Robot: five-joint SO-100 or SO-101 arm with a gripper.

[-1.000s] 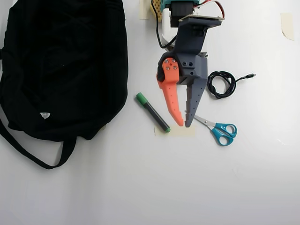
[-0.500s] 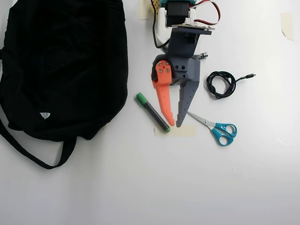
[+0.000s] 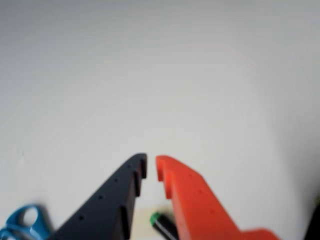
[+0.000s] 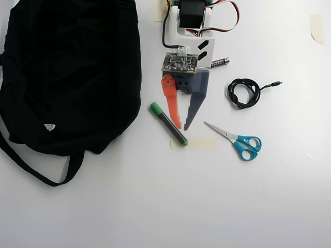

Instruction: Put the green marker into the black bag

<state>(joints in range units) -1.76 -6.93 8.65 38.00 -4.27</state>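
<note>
Across a plain white tabletop, brightly and evenly lit, with strips of pale tape: one near the top edge, one at the upper right, one beneath the marker's lower end. No more of the room visible than this surface.

Right of centre in the overhead view, a coiled black cable with its plug end trailing right; below it, blue-handled scissors, blades pointing up-left toward the arm. Beside the arm's base, a small dark battery.

Filling the left side, the black bag, slumped flat, white logo tag near its lower edge and a strap looping out below.

Between bag and scissors, the green marker, lying diagonally on the table, cap toward the upper left, apart from the bag, nothing lying between the two.

Just right of the marker, the gripper, pointing down the picture, orange finger nearest the barrel, grey finger beside it. Fingers parted by a narrow gap, holding nothing. From the wrist view, tips slightly apart, with the marker's green end below between them.
</note>
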